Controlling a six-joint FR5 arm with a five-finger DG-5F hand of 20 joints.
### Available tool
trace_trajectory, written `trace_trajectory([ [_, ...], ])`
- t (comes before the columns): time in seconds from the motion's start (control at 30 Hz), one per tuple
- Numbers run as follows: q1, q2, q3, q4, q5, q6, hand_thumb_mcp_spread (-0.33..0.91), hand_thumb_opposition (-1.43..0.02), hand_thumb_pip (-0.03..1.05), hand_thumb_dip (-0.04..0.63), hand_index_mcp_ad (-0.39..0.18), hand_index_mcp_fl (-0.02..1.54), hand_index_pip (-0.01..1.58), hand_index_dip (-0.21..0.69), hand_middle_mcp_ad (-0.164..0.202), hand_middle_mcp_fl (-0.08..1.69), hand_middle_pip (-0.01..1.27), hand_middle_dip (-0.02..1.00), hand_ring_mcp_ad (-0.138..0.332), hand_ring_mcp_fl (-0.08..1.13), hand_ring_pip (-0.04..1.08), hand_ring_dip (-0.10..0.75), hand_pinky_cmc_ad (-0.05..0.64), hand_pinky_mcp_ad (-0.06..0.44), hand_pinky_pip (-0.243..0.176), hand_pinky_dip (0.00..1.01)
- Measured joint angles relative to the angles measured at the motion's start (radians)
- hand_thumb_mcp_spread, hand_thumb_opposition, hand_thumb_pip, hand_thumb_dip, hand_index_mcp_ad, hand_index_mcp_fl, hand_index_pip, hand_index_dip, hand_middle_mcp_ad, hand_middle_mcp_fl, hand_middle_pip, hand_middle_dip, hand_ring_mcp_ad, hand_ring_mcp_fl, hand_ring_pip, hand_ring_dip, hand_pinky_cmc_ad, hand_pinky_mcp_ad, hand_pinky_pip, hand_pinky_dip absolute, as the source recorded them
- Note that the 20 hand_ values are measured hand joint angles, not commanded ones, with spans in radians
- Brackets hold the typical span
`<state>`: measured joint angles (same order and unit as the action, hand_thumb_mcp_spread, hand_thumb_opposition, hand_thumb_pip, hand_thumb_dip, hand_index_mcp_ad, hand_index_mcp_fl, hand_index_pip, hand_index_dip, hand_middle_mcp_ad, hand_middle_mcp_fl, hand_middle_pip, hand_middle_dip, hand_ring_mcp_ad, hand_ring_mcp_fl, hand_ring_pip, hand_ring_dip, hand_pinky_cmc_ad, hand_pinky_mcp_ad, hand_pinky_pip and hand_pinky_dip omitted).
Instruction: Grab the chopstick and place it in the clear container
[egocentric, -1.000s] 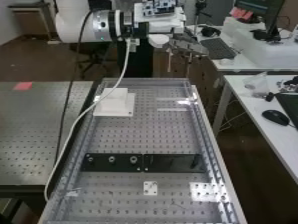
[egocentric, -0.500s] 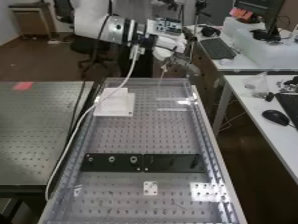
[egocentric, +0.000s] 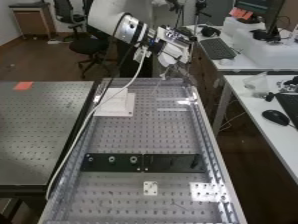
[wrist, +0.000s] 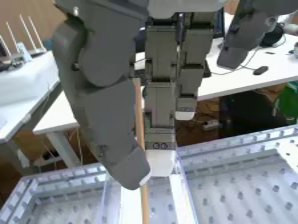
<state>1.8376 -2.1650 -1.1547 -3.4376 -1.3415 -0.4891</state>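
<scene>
One white jointed robot arm (egocentric: 120, 20) reached in from the upper left of the high view, its one dark grey hand (egocentric: 178, 71) above the far end of a long, perforated metal bench (egocentric: 146, 135). In the wrist view, the hand was closed in a pinch, its thumb (wrist: 106, 105) and fingers (wrist: 159, 107) around one slim, light-brown wooden chopstick (wrist: 139, 117). The chopstick was close to upright, its lower part running past the fingertips, above the bench.

On the bench were one white stepped block (egocentric: 114, 105) near the far left corner, two black rectangular plates (egocentric: 100, 165) end to end across the middle, and one small white square plate (egocentric: 150, 188) nearer the camera. One black mouse (egocentric: 275, 117) sat on a white table (egocentric: 253, 102) to the right.
</scene>
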Motion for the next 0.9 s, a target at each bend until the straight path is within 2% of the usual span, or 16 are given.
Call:
trace_trajectory([
  [0.1, 0.001, -0.039, 0.066, -0.070, -0.002, -0.029, 0.75, -1.08, 0.41, 0.284, -0.180, 1.43, 0.15, 0.417, 0.012, 1.45, 0.19, 0.57, 0.030, 0.61, 0.11, 0.419, 0.298, 0.230, -0.026, 0.16],
  [0.17, 0.001, -0.063, 0.108, -0.109, 0.009, -0.046, 0.75, -1.08, 0.41, 0.284, -0.180, 1.43, 0.15, 0.417, 0.012, 1.45, 0.19, 0.56, 0.038, 0.61, 0.12, 0.419, 0.295, 0.243, -0.030, 0.16],
  [0.33, 0.001, -0.102, 0.157, -0.157, -0.003, -0.070, 0.75, -1.08, 0.41, 0.281, -0.180, 1.43, 0.14, 0.429, 0.012, 1.45, 0.19, 0.56, 0.037, 0.63, 0.11, 0.426, 0.295, 0.243, -0.026, 0.16],
  [0.67, 0.006, -0.144, 0.223, -0.147, -0.029, -0.059, 0.75, -1.08, 0.41, 0.284, -0.180, 1.43, 0.14, 0.445, 0.012, 1.45, 0.19, 0.56, 0.030, 0.63, 0.11, 0.424, 0.295, 0.237, -0.026, 0.16],
  [0.9, 0.004, -0.152, 0.231, -0.138, -0.028, -0.054, 0.75, -1.08, 0.41, 0.284, -0.180, 1.43, 0.14, 0.445, 0.012, 1.45, 0.19, 0.56, 0.035, 0.63, 0.11, 0.424, 0.295, 0.243, -0.026, 0.16],
])
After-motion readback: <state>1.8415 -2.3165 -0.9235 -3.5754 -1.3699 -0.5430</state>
